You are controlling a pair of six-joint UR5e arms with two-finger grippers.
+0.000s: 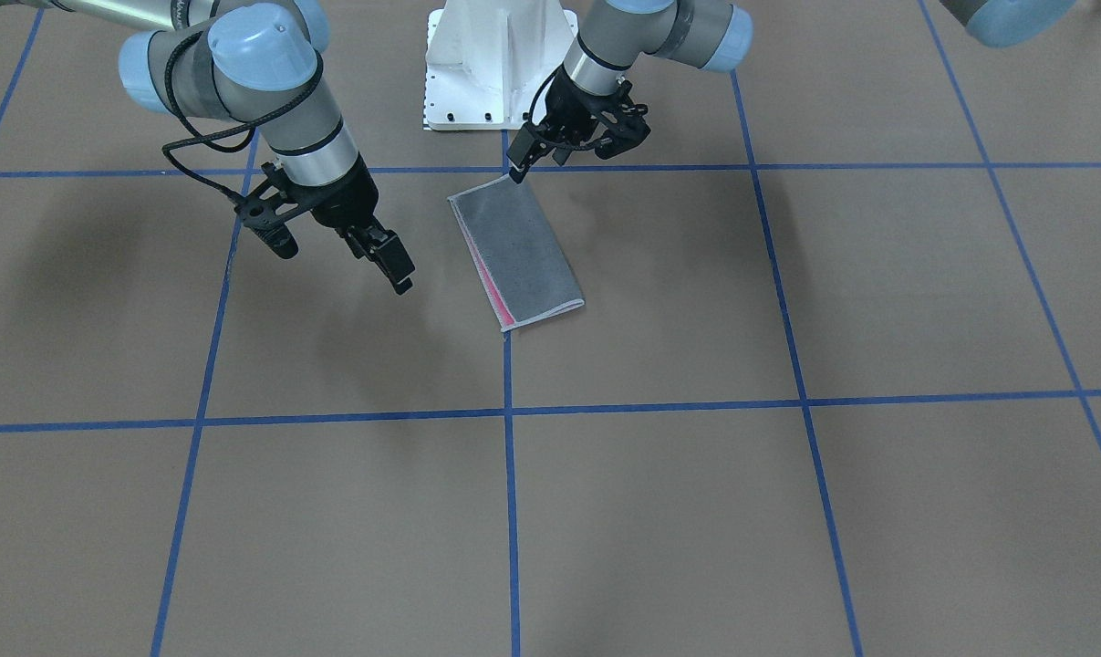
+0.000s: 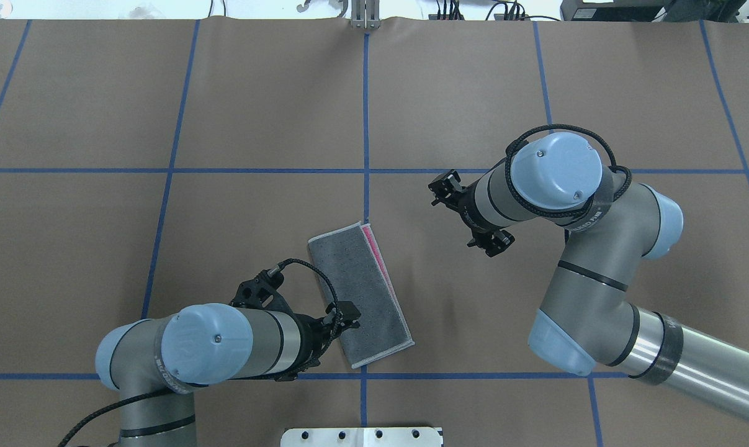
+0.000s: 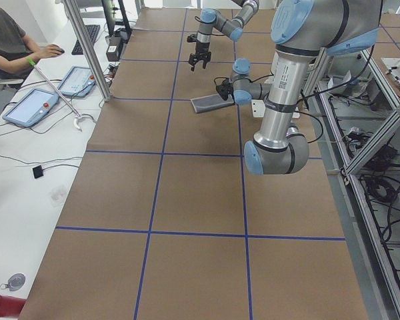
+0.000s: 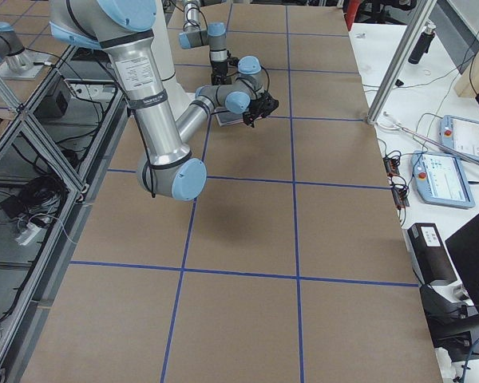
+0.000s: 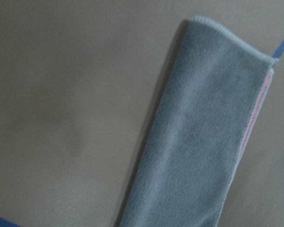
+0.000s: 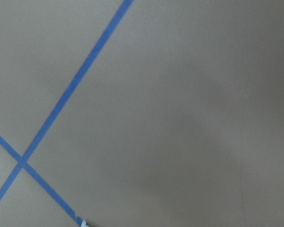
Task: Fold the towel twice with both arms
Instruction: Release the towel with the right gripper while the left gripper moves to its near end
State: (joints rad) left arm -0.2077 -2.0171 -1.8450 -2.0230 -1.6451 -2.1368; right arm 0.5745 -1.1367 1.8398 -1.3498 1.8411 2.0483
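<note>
Overhead exterior shows left hand [image 2: 348, 315] over towel [image 2: 369, 290], right hand [image 2: 444, 188] apart (grips: cannot tell).

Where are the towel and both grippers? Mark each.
towel [image 2: 358, 292], overhead view, middle of its grey face.
left gripper [image 2: 347, 318], overhead view, between its fingertips.
right gripper [image 1: 386, 260], front-facing view, between its fingertips.

Left gripper [image 1: 576, 146] low, jaws apart, right gripper [image 1: 336, 255] higher, jaws also apart

No text, label or number is legible anywhere.
</note>
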